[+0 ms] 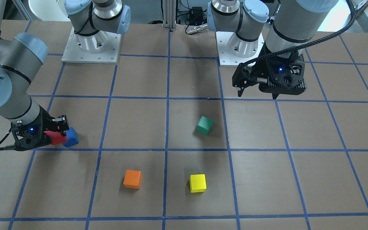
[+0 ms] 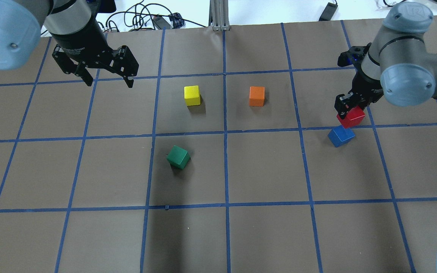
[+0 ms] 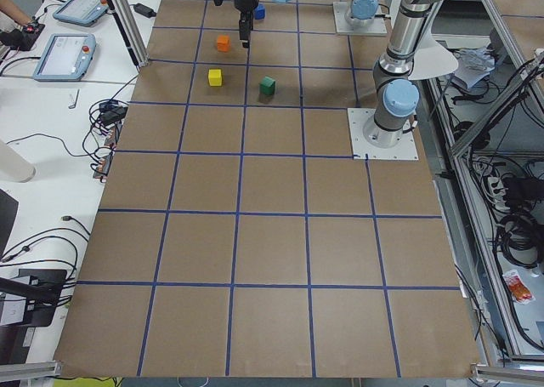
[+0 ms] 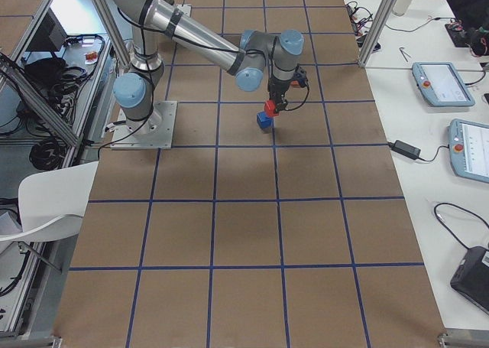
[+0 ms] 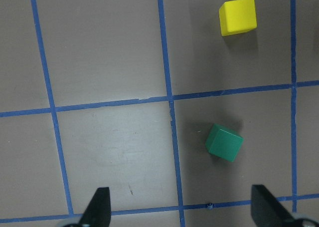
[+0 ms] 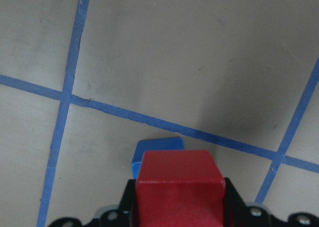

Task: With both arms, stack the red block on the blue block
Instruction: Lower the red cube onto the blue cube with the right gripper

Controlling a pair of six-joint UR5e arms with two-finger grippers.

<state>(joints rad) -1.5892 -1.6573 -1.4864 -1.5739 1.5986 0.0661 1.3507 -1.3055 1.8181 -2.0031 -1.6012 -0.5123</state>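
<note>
My right gripper (image 2: pixel 349 113) is shut on the red block (image 2: pixel 351 117) and holds it just above the blue block (image 2: pixel 341 136), a little off to one side. I cannot tell whether the two blocks touch. In the front view the red block (image 1: pixel 55 138) sits in the right gripper (image 1: pixel 56 134), close beside the blue block (image 1: pixel 71 138). In the right wrist view the red block (image 6: pixel 180 179) covers most of the blue block (image 6: pixel 157 148). My left gripper (image 2: pixel 106 80) is open and empty, raised over the table's left half; it also shows in the front view (image 1: pixel 257 93).
A green block (image 2: pixel 178 157) lies tilted near the middle. A yellow block (image 2: pixel 192 95) and an orange block (image 2: pixel 257 96) stand further out. The left wrist view shows the green block (image 5: pixel 224 142) and the yellow block (image 5: pixel 239 16). Blue tape lines grid the brown table.
</note>
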